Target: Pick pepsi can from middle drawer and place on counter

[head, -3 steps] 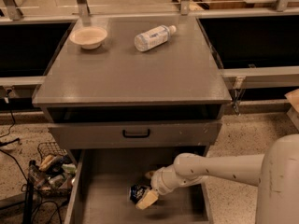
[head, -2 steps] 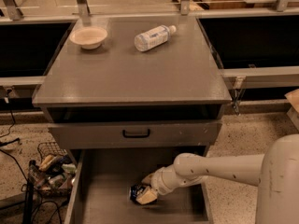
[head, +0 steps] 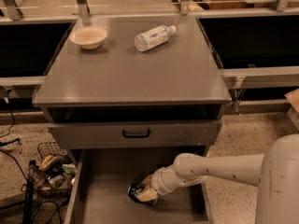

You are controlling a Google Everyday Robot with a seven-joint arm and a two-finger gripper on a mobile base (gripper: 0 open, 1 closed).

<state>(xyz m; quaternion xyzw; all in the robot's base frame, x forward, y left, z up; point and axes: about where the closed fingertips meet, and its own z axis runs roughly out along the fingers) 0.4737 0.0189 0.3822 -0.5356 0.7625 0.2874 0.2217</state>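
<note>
The pepsi can (head: 136, 190), dark blue with a silvery end, lies on the grey floor of the open middle drawer (head: 112, 190) at the bottom of the view. My gripper (head: 145, 193) reaches into the drawer from the right on a white arm and sits right at the can, with its cream fingers (head: 148, 197) around it. The can seems to rest on the drawer floor. The counter (head: 131, 73) is the flat grey cabinet top above, well above the gripper.
A cream bowl (head: 88, 36) and a clear white-labelled plastic bottle (head: 153, 37) lie at the back of the counter. A closed drawer front with a black handle (head: 136, 133) hangs over the open drawer. A wire basket of clutter (head: 51, 169) stands on the floor at left.
The gripper has moved slightly left and down onto the can, and its fingers have come in around it. The can has barely shifted.
</note>
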